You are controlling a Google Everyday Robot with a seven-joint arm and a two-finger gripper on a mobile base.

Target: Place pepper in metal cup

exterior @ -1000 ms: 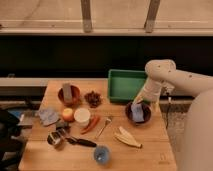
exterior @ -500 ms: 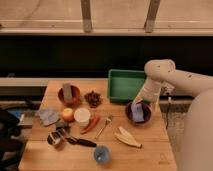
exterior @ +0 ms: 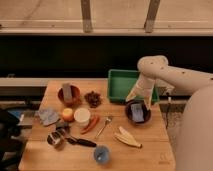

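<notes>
Here's the wooden table (exterior: pixel 150 150), wide and busy. The robot's white arm (exterior: pixel 170 75) reaches in from the right. It bends down over the table's far right corner. The gripper (exterior: pixel 141 99) hangs at its end, just above the far rim of the right-hand brown bowl (exterior: pixel 128 113). The gripper is parted. Nothing can be made out in its grasp.

Behind that bowl sits the green tray (exterior: pixel 120 85), at the far edge. A blue-grey object (exterior: pixel 138 111) lies inside the right bowl. Over on the far left, a second brown bowl (exterior: pixel 75 95) holds a grey block (exterior: pixel 66 91) standing upright. Between it and the tray lies a dark brown cluster (exterior: pixel 93 98).

Nearer, on the right of centre, a pale banana peel (exterior: pixel 127 137) is sprawled out. A blue-grey cloth (exterior: pixel 49 116) lies at the left. Beside it sits the round orange-yellow fruit (exterior: pixel 67 114), touching the white round cup (exterior: pixel 82 116).

Now the pepper (exterior: pixel 91 123): it's lying on the table, just right of the white cup, slanted, well apart from the gripper. A metal utensil (exterior: pixel 104 126) lies beside it. The metal cup (exterior: pixel 54 139) sits at the near left, with a black-handled tool (exterior: pixel 81 142) next to it. A small blue cup (exterior: pixel 102 154) sits at the near edge.
</notes>
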